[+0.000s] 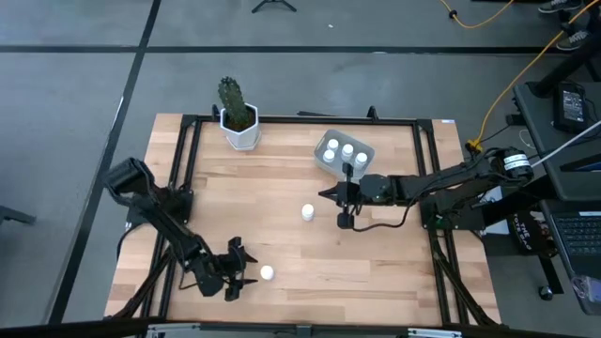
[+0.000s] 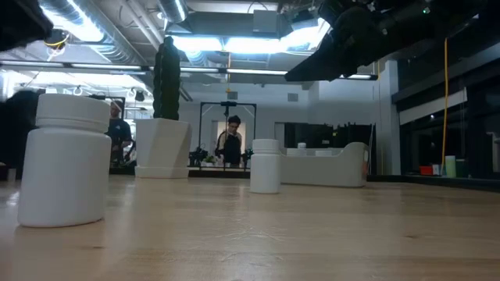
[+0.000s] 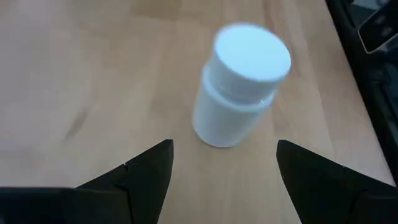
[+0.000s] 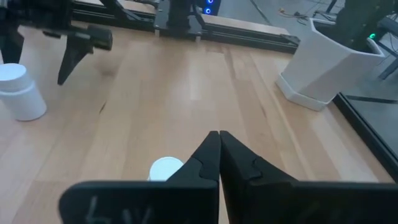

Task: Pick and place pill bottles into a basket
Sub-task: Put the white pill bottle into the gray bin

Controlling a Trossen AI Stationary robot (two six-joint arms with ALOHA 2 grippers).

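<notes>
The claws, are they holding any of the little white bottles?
No. The left claw is open, with a small white plastic pill bottle standing just ahead of it, untouched. The right claw is shut on nothing.

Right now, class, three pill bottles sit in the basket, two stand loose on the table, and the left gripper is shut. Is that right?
Not quite. The left gripper is open, its fingers apart before a pill bottle, as the left wrist view shows. And four bottles sit in the basket, not three. The rest holds.
</notes>
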